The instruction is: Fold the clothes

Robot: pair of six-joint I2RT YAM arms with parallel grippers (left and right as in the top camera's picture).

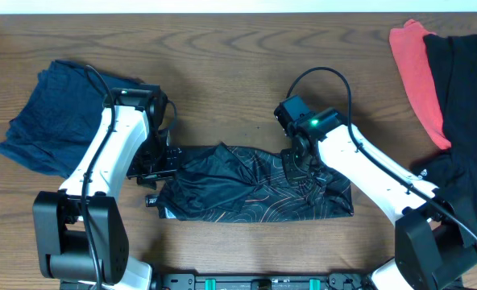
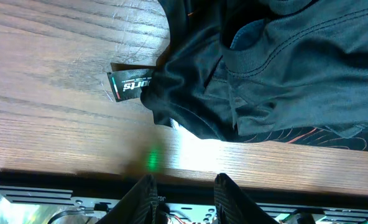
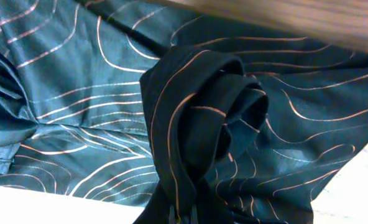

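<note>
The black jersey [image 1: 255,187] lies rumpled in a long band on the table [image 1: 222,72]. Just off its left end, near the jersey's label [image 2: 131,84], the left gripper [image 2: 187,198] hovers over bare wood, its fingers spread with nothing between them. Over the jersey's right part the right gripper [image 1: 301,163] pinches a raised, rolled fold of it. Well left of the jersey sits a navy garment [image 1: 45,113] and well right of it a red garment [image 1: 416,72] beside a black garment [image 1: 464,121]
</note>
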